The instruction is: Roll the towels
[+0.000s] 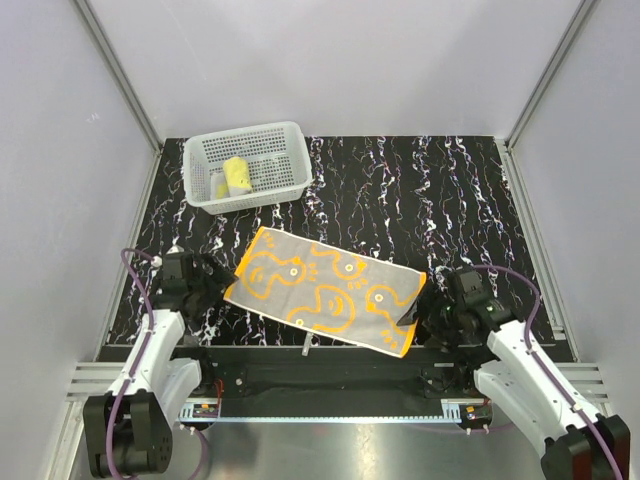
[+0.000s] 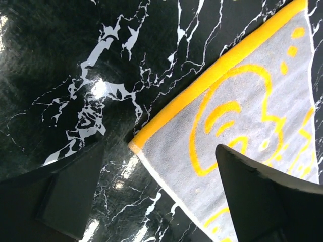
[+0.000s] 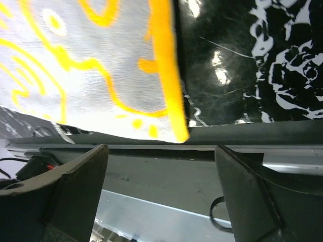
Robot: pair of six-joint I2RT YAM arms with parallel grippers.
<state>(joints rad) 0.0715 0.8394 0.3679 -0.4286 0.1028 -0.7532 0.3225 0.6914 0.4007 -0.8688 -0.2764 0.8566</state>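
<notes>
Your left gripper [image 2: 157, 151] is released, fingers spread wide and gripping nothing, over the left corner of the orange towel [image 1: 325, 290]. The towel lies flat, pale side up, on the worktop [image 1: 420, 200]. Your right gripper [image 3: 161, 148] is likewise released at the towel's right corner, by the worktop's near edge. The yellow towel [image 1: 237, 176] lies in the white basket [image 1: 290, 135], far left.

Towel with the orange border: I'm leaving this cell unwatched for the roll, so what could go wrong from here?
1. The towel lies skewed on the table, so a roll may come out crooked.
2. Its near right corner reaches the table's front edge; it could slip over or catch on the rail.
</notes>
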